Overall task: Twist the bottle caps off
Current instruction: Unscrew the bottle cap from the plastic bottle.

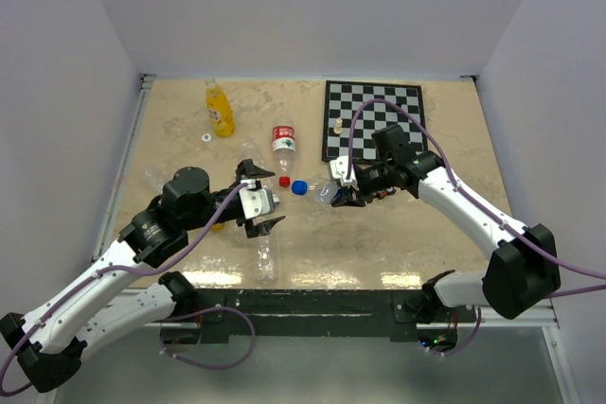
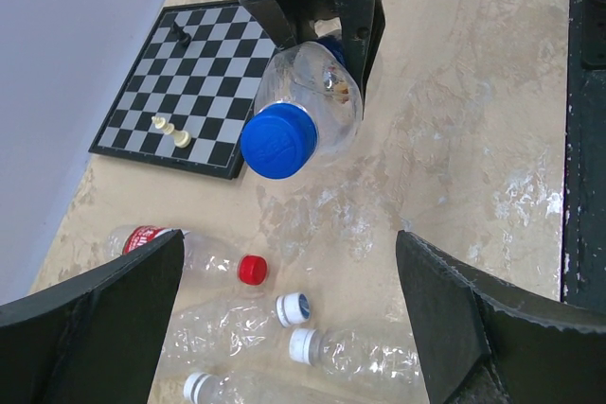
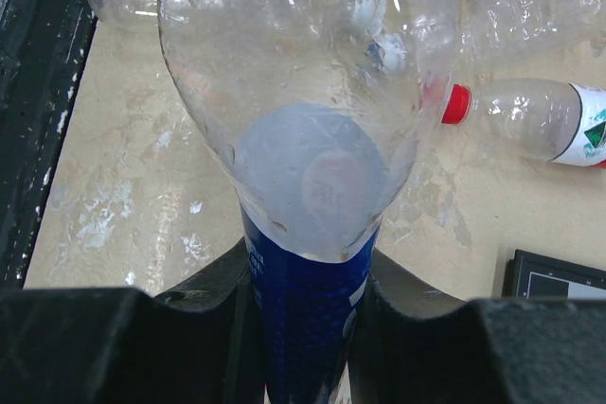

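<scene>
My right gripper (image 1: pixel 343 198) is shut on the blue-labelled body of a clear bottle (image 1: pixel 323 192), which lies roughly level above the table. Its blue cap (image 1: pixel 299 187) points toward my left gripper (image 1: pixel 275 200). The left wrist view shows that blue cap (image 2: pixel 278 141) still on the bottle's neck, well ahead of the wide open fingers (image 2: pixel 95 319). The right wrist view has the bottle (image 3: pixel 294 92) filling the frame, with the label (image 3: pixel 308 309) pinched between the jaws. An orange-yellow bottle (image 1: pixel 219 109) lies at the back left.
A red-capped bottle (image 1: pixel 284 144) lies mid-table, its red cap (image 2: pixel 252 270) close to the held bottle's blue cap. Longer clear bottles (image 2: pixel 379 357) lie below my left gripper. A chessboard (image 1: pixel 372 120) with a few pieces sits back right. A small white ring (image 1: pixel 205 138) lies near the orange-yellow bottle.
</scene>
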Robot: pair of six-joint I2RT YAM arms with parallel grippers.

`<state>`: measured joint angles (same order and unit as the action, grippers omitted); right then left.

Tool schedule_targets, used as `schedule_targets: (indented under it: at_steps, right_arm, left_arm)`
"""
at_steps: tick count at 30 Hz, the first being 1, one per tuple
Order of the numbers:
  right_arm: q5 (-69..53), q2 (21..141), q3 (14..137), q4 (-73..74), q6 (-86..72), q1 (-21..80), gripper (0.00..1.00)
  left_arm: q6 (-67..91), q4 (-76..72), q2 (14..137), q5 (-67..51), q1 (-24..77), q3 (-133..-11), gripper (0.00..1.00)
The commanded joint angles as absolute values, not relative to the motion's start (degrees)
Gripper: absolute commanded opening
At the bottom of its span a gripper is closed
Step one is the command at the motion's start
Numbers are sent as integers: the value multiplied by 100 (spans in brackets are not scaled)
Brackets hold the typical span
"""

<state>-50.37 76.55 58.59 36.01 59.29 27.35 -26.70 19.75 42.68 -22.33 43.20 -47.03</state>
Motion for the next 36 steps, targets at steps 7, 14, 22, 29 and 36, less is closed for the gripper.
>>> schedule_targets:
  at_steps: [7,14,22,29,36]
  right_arm:
    - [-5133,7646,6064,3639,6029,2733,0]
    - [-5133,7655,6064,3656,6038,2733,0]
    - [-5124,7673,6073,3665,6047,2733,0]
    - [-5133,7673,6073,3674,6064,2733,0]
    - [-5133,7664,6073,3682,6073,2733,0]
  left_arm:
    - [-2865,1714,4263,-2364,4324,-4755,98]
    - [-2927,1723,4315,-2408,4324,-4790,98]
    - [-2936,1740,4342,-2443,4324,-4808,98]
    - [-2962,1749,4368,-2470,4333,-4825,98]
    - [-2971,1749,4368,-2487,4333,-4808,98]
